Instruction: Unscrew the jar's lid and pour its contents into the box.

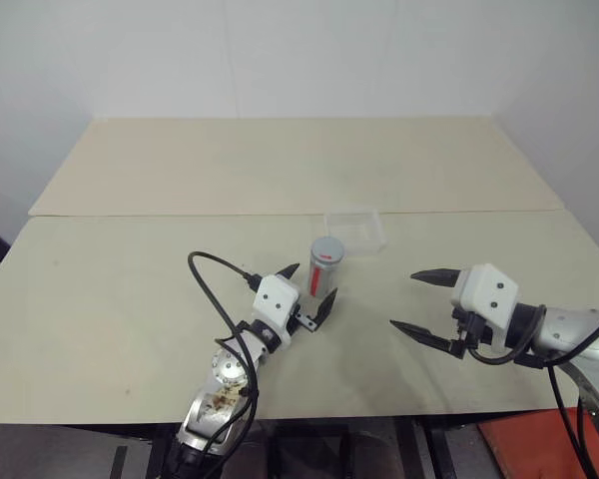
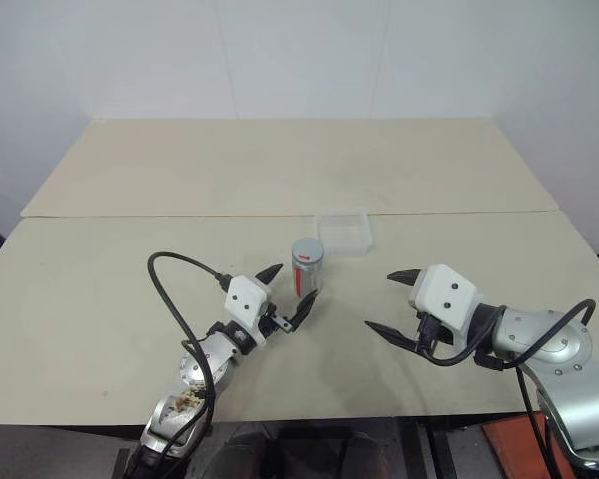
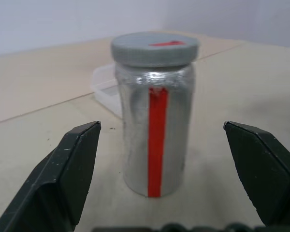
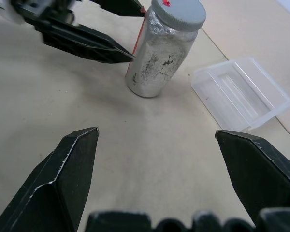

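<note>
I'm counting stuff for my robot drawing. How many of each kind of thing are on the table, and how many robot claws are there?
Jars: 1, the jar, standing up with a red stripe
Lids: 1, the lid, grey, on top of the jar
Boxes: 1, the box, clear plastic
Robot claws: 2, the left gripper and the right gripper, both open
Total: 5

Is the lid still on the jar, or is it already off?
On. The grey lid sits flat on top of the upright jar, covering its mouth; neither gripper touches it.
</note>
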### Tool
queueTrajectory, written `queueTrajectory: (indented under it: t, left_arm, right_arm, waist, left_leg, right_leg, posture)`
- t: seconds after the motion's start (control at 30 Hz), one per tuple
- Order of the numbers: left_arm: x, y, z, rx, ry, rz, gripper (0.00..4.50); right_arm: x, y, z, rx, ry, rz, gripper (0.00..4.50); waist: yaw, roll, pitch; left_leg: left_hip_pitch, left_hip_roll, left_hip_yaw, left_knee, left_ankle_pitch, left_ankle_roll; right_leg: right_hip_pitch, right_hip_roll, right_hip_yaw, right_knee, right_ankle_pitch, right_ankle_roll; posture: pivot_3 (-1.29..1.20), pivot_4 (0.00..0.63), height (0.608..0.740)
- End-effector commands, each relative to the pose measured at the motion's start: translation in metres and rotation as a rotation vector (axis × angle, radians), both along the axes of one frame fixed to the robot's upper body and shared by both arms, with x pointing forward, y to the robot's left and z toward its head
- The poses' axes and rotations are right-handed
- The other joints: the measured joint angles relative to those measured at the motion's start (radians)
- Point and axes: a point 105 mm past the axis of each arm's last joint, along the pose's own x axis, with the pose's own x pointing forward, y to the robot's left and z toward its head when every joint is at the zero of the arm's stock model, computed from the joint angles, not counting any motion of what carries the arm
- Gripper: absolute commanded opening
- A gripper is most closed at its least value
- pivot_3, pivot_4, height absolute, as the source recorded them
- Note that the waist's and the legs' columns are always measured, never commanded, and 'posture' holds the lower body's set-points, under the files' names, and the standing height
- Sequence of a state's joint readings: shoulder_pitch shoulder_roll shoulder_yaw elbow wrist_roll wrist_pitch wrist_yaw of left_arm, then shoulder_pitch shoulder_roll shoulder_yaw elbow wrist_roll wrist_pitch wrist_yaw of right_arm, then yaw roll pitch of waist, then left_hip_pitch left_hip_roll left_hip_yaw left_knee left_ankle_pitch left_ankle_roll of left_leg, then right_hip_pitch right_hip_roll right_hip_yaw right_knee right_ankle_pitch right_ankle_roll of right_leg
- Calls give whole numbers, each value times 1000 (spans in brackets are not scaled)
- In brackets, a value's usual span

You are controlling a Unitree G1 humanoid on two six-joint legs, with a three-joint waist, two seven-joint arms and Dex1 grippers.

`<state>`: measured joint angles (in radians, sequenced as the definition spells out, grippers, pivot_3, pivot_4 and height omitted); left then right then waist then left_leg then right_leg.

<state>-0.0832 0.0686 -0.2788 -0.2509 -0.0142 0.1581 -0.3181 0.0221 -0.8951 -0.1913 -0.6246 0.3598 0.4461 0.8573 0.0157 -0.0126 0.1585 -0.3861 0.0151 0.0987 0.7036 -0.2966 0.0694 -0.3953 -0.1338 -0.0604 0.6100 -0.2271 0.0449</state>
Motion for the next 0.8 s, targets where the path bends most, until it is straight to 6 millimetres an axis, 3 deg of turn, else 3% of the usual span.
queueTrajectory:
  t: [0.03, 0.8]
  left_arm:
    - [-1, -7, 6, -19, -7, -24, 4423]
    - [25, -30, 6, -14, -27, 21, 4423]
  right_arm:
    - [-3, -4, 13, -26, -54, -14, 4500]
    - [-5, -6, 19, -43, -79, -32, 4500]
  waist:
    - [0, 0, 0]
    - [3, 0, 0]
  left_leg:
    - [0, 0, 0, 0, 0, 0]
    - [-2, 0, -2, 1, 0, 1]
  right_leg:
    - [0, 0, 0, 0, 0, 0]
    - [0, 0, -2, 0, 0, 0]
  posture:
    - [0, 150, 740]
    - [0, 150, 740]
